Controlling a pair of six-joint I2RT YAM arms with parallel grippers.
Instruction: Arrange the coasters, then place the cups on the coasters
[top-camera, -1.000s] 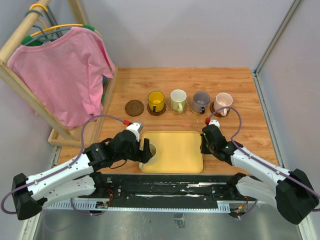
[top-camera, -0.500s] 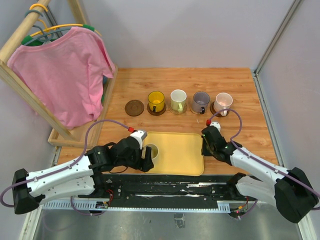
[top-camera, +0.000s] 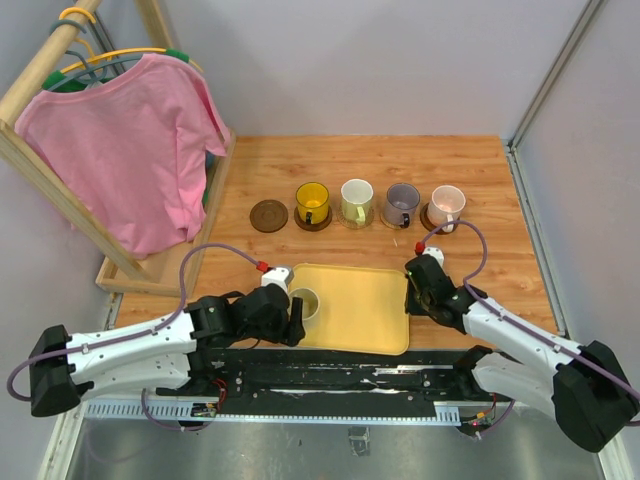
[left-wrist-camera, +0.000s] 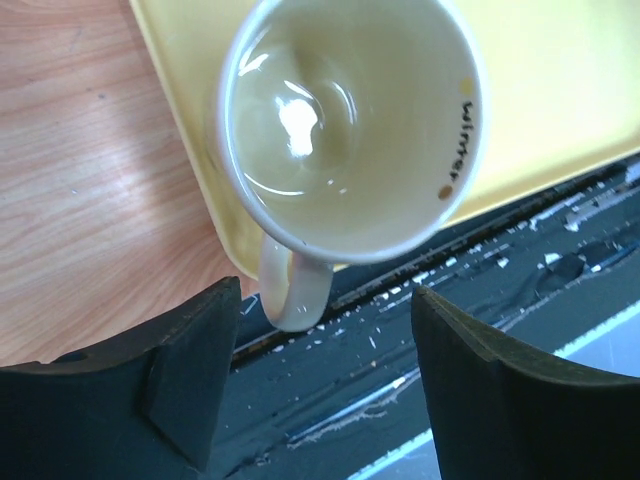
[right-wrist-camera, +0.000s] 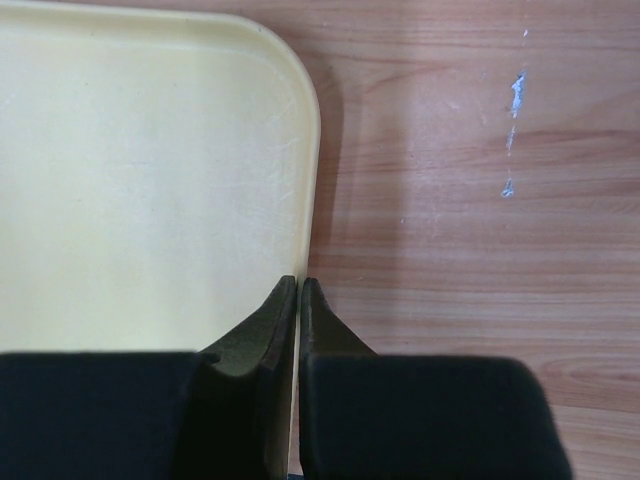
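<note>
Left hand (left-wrist-camera: 325, 300) apart; beige cup (left-wrist-camera: 350, 110) just ahead, handle between fingertips. Right hand (right-wrist-camera: 300, 288) clamped on yellow tray (right-wrist-camera: 150, 180) rim.

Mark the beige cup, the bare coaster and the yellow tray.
beige cup (left-wrist-camera: 350, 120): left wrist view, inside floor.
bare coaster (top-camera: 268, 215): top view, disc centre.
yellow tray (top-camera: 365, 305): top view, bare floor.

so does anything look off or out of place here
One thing: the beige cup sits in the near left corner of the yellow tray, handle poking over the rim, while the dark coaster at the row's left end is bare. Nothing looks spilled or broken.
</note>
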